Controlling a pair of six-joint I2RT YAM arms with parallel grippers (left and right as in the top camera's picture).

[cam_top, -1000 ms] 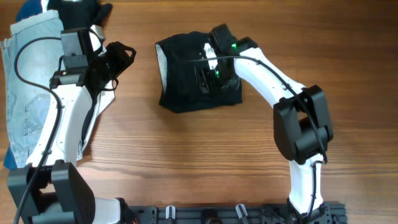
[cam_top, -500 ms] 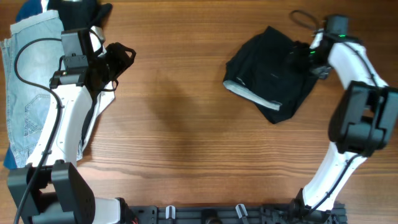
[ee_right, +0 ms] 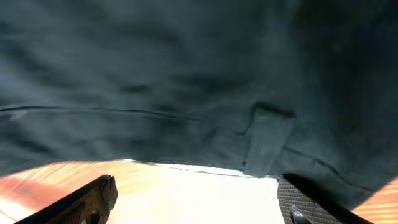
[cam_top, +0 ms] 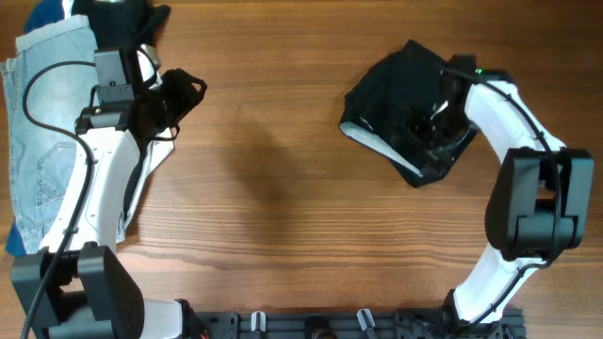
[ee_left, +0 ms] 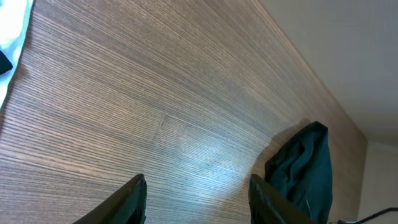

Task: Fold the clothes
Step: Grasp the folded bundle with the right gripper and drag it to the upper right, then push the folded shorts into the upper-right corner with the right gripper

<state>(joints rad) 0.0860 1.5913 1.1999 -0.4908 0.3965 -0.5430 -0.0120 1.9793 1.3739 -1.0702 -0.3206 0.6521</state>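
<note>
A black garment (cam_top: 400,99) lies bunched and folded on the wooden table at the right, with a pale hem along its lower left edge. My right gripper (cam_top: 431,130) is open low over its right part. In the right wrist view the dark cloth (ee_right: 199,81) fills the upper frame, and the gripper (ee_right: 199,205) has bare table between its jaws. My left gripper (cam_top: 188,92) hovers open and empty at the left. In the left wrist view it (ee_left: 202,202) is above bare wood, with the black garment (ee_left: 301,168) far ahead.
A pile of clothes lies at the left edge: light blue jeans (cam_top: 38,141), a white cloth (cam_top: 155,141) under my left arm and a dark item (cam_top: 141,19) at the top. The wooden table (cam_top: 283,207) stretches between the arms.
The black garment was dragged from the table's centre to the right. My right gripper let go, swung off to the far right, then came back down over the garment.
</note>
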